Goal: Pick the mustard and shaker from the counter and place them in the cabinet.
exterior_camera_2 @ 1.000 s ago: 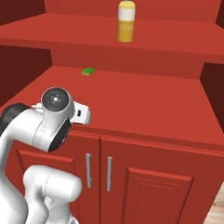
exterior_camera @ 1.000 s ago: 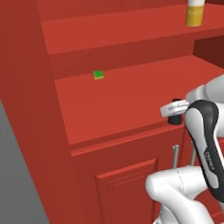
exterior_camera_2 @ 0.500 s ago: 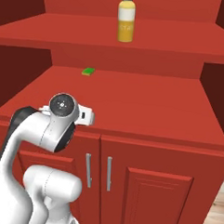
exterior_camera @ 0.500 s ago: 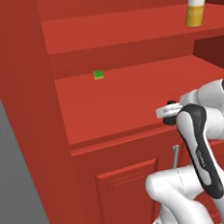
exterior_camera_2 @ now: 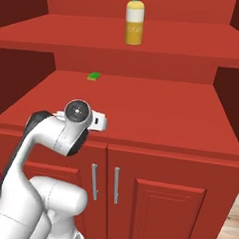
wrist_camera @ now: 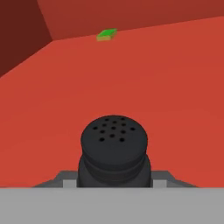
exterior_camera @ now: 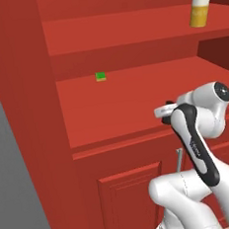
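Pinching the shaker (wrist_camera: 113, 151) low on its body, I am holding it between my end effector (wrist_camera: 114, 181) fingers, just above the lower cabinet shelf (exterior_camera_2: 156, 111). It is reading as small, rigid and light, probably smooth-sided, so the grip around the wide base seems safest; the narrower perforated top would likely slip. The mustard (exterior_camera_2: 135, 22) is standing upright on the upper shelf (exterior_camera_2: 56, 31). A tiny green block (exterior_camera: 101, 76) is lying further back on the lower shelf, well apart from my hand.

red cabinet (exterior_camera_2: 142, 108) shelves, mustard (exterior_camera_2: 134, 24), green block (exterior_camera_2: 94, 76)
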Tool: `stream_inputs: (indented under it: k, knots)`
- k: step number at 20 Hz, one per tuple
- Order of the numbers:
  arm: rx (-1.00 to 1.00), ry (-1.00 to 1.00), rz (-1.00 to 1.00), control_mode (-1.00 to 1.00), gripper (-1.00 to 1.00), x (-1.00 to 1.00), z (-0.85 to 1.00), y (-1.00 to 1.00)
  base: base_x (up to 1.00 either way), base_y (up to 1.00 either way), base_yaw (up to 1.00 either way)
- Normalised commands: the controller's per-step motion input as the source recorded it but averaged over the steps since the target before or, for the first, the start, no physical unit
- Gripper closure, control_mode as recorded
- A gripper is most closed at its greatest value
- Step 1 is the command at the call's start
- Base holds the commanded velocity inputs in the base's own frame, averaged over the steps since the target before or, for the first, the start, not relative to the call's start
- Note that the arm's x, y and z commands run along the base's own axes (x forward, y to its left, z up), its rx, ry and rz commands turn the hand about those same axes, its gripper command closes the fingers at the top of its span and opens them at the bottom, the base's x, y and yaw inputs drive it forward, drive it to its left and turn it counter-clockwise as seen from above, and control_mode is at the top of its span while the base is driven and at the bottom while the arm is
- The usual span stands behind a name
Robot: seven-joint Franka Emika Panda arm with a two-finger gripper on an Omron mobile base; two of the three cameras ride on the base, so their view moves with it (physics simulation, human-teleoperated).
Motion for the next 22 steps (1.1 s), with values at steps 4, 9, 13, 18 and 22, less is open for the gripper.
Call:
stream_inputs:
  k: [4,9,13,18,22]
  knots:
    - [0.00,0.00,0.00,-1.00,1.00,0.56,-0.26,-0.07,0.00,0.00,0.00]
    - [0.00,0.00,0.00,-1.00,1.00,0.61,-0.33,-0.07,0.00,0.00,0.00]
    - [0.00,0.00,0.00,-1.00,1.00,0.59,-0.35,-0.05,0.00,0.00,0.00]
    - [0.00,0.00,0.00,-1.00,1.00,0.54,-0.39,-0.03,0.00,0.00,0.00]
    - [0.00,0.00,0.00,-1.00,1.00,0.37,-0.44,0.00,0.00,0.00,0.00]
